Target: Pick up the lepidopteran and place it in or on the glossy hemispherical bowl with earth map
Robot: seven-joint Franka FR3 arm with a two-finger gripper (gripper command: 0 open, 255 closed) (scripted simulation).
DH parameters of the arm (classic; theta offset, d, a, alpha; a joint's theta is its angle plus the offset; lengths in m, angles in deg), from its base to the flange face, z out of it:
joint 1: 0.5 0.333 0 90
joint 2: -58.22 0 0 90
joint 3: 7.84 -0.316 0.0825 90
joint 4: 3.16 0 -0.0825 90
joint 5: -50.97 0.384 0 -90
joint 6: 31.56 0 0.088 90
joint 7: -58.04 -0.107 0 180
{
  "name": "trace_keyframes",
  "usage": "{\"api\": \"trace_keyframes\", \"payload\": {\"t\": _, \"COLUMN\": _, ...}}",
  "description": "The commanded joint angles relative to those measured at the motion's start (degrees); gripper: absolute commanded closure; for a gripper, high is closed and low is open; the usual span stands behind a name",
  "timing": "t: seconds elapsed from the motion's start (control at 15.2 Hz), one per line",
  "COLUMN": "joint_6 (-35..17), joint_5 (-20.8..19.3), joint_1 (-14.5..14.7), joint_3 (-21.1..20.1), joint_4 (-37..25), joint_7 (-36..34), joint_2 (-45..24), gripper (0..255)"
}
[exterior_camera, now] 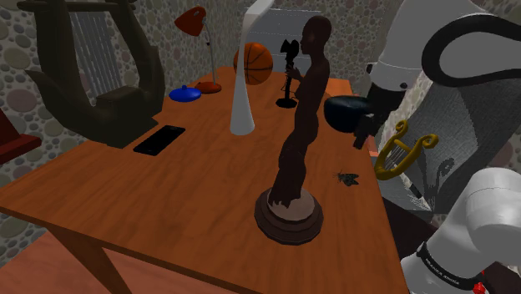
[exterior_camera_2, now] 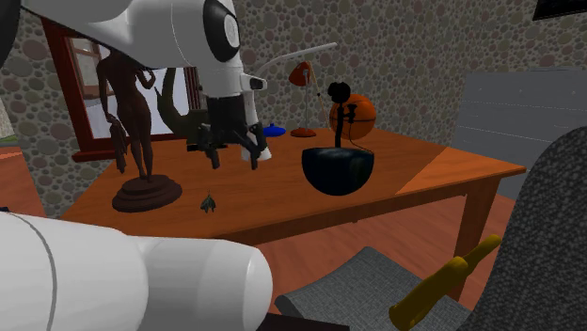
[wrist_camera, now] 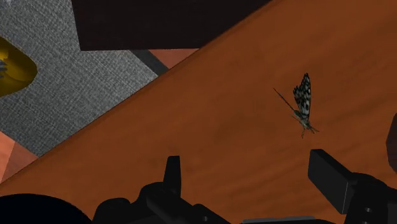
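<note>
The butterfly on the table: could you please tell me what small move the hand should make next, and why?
Probably shift the hand sideways to centre over the butterfly: its fingers are open, above the table, and the butterfly sits nearer one finger.

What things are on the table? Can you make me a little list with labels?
butterfly: on the wooden table near its edge, not held
bowl: dark, on the table, apart from the butterfly
gripper: open, above the table, holding nothing
statue: dark figure, upright on a round base
</note>
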Motion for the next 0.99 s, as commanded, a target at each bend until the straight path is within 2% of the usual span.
{"api": "trace_keyframes", "payload": {"t": 0.0, "joint_6": -3.82, "joint_5": 1.78, "joint_1": 2.18, "joint_3": -1.02, "joint_4": 3.57, "joint_7": 0.47, "joint_2": 2.07, "gripper": 0}}
{"api": "trace_keyframes", "payload": {"t": 0.33, "joint_6": -13.71, "joint_5": 6.14, "joint_1": 8.00, "joint_3": -3.93, "joint_4": 11.21, "joint_7": 1.45, "joint_2": 5.19, "gripper": 0}}
{"api": "trace_keyframes", "payload": {"t": 0.92, "joint_6": -20.81, "joint_5": 6.57, "joint_1": 8.16, "joint_3": -4.41, "joint_4": 15.76, "joint_7": 1.49, "joint_2": 2.64, "gripper": 0}}
